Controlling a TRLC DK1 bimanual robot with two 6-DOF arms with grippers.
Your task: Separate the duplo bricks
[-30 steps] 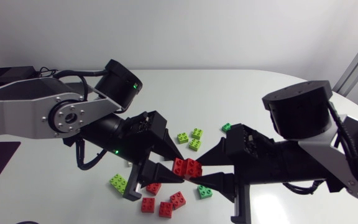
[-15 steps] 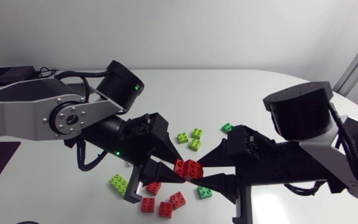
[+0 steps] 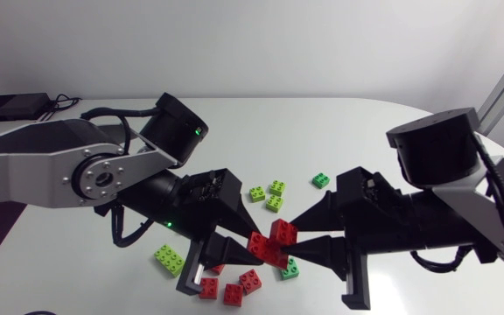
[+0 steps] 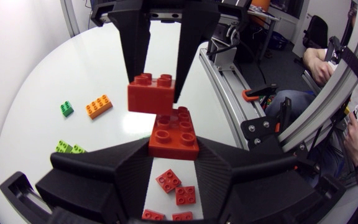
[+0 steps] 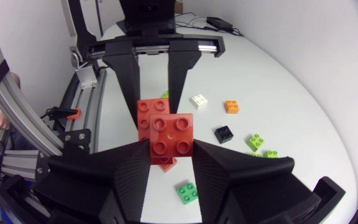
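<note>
Clamping first red brick [image 3: 261, 248] with left gripper [image 3: 252, 246], fingers tight on two sides. Clamping second red brick [image 3: 282, 230] with right gripper [image 3: 289, 238], same pinch. Holding both above table [image 3: 366, 131] near its middle, grippers tip to tip.

In head view, second red brick at 1 o'clock of first red brick, tilted against it, corners overlapping. Cannot tell whether joined or merely touching.

In left wrist view, first red brick between own fingers with studs showing, second red brick just ahead, pinched by the other arm's fingers.

Loose on table, clocked from the held pair in head view:
- lime brick [image 3: 167, 257] at 9 o'clock, well apart
- red bricks [image 3: 250, 280] clustered at 7 o'clock, near, one more partly hidden under left gripper
- green brick [image 3: 289, 269] at 5 o'clock, just beside right gripper's lower finger
- three light-green bricks [image 3: 274, 203] at 12 o'clock
- dark-green brick [image 3: 320, 180] at 1 o'clock, farther out

In right wrist view, ahead of the held pair: white brick [image 5: 198, 101], orange brick [image 5: 232, 106], black brick [image 5: 223, 132], all apart from each other.
</note>
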